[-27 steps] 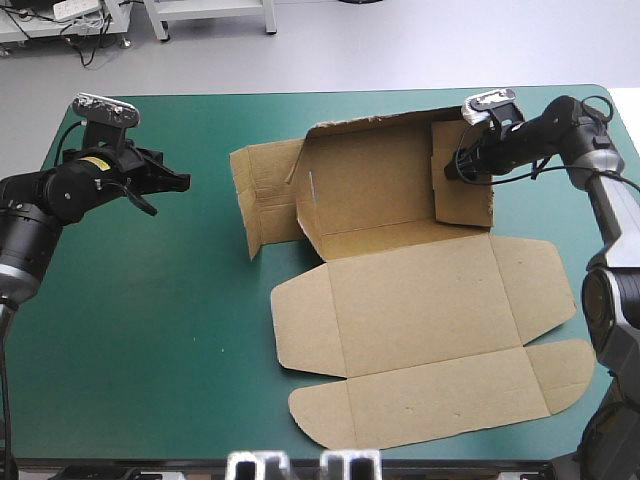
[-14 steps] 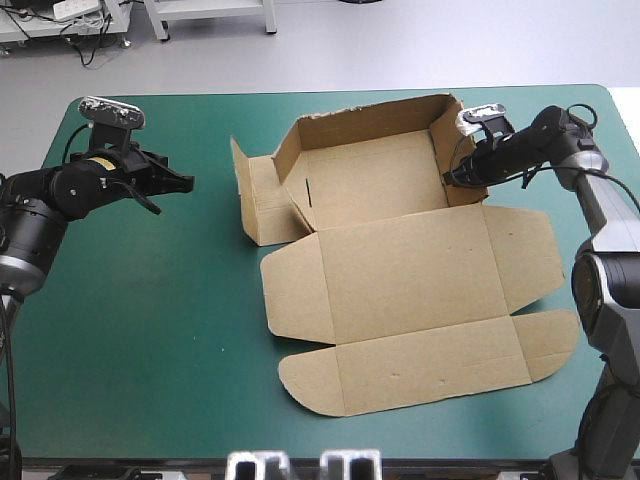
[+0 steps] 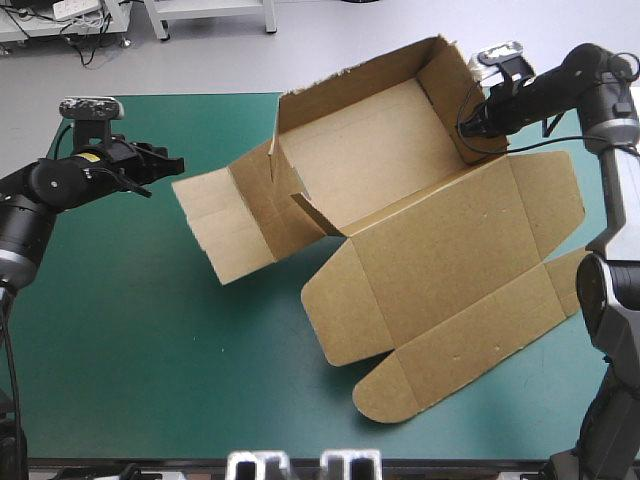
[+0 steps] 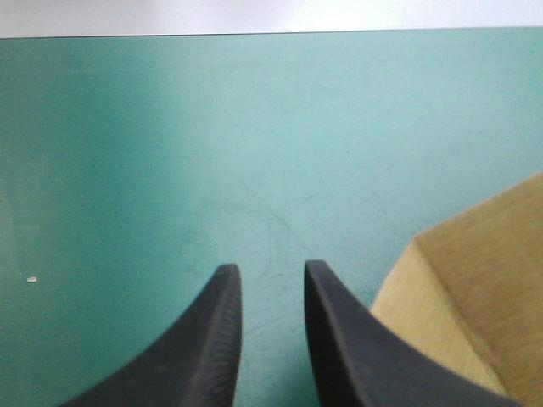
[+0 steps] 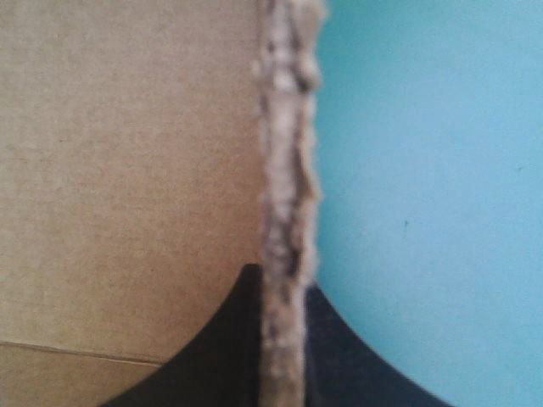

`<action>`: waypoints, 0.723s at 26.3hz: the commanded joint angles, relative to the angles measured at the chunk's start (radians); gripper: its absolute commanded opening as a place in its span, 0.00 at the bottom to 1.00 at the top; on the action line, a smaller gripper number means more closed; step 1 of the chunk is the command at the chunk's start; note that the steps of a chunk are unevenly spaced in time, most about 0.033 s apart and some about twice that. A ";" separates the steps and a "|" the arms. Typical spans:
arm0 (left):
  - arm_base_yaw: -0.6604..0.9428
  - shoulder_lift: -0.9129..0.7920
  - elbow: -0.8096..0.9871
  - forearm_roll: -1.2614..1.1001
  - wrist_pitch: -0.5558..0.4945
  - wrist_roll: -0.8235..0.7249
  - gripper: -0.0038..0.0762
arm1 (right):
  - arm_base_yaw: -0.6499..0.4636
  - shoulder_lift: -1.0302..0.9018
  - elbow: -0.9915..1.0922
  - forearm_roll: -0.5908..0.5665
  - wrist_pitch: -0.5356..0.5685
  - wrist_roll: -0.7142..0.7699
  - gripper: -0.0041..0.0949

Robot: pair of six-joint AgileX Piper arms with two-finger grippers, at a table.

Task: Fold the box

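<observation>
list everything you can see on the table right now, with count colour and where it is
box: 1, brown, right half of the table, walls raised, far end tilted up, lid panel spread open toward the near edge
table cover: 1, teal-green, under everything
speck: 1, white, on bare cover away from the box, too small to identify
left gripper: 1, black, open, over the cover left of the box, apart from it
right gripper: 1, black, shut on the box's far right wall
</observation>
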 commanded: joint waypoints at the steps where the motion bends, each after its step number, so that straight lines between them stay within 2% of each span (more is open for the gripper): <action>1: 0.093 -0.025 -0.026 -0.208 0.009 0.119 0.42 | -0.065 -0.096 -0.085 0.114 0.024 0.041 0.02; 7: 0.307 0.029 -0.026 -0.566 0.195 0.364 0.43 | -0.166 -0.135 -0.089 0.307 0.024 0.043 0.02; 10: 0.369 0.087 -0.026 -0.740 0.372 0.478 0.43 | -0.183 -0.144 -0.089 0.399 0.024 0.027 0.02; 13: 0.378 0.158 -0.026 -0.851 0.506 0.540 0.43 | -0.183 -0.146 -0.089 0.489 0.024 0.012 0.02; 16: 0.341 0.235 -0.026 -0.985 0.637 0.614 0.43 | -0.156 -0.146 -0.089 0.517 0.024 0.009 0.02; 19: 0.243 0.257 -0.026 -1.044 0.639 0.678 0.43 | -0.087 -0.146 -0.089 0.447 0.024 0.013 0.02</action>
